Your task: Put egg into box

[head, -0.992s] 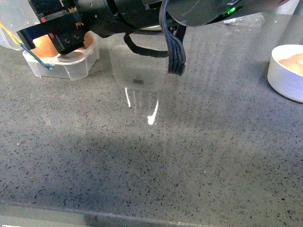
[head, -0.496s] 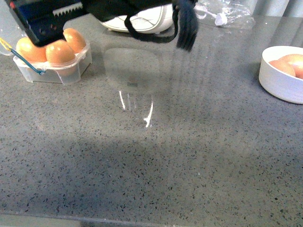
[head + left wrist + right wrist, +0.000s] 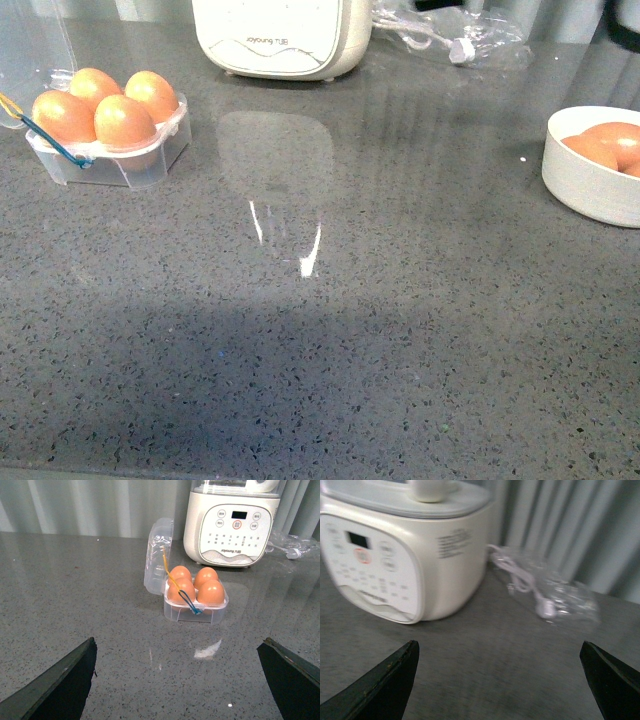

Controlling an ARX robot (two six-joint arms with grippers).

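Four orange-brown eggs [image 3: 210,591] were seated in the clear plastic box [image 3: 210,615], ahead of the wide-spread left gripper [image 3: 178,647]; the right gripper [image 3: 498,647] was spread too.

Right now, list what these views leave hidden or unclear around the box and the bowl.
- Front view: the bowl is cut off by the right edge, so how many eggs it holds cannot be told.
- Front view: the box has its lid cut off by the left edge.
- Right wrist view: the appliance panel labels are too blurred to read.
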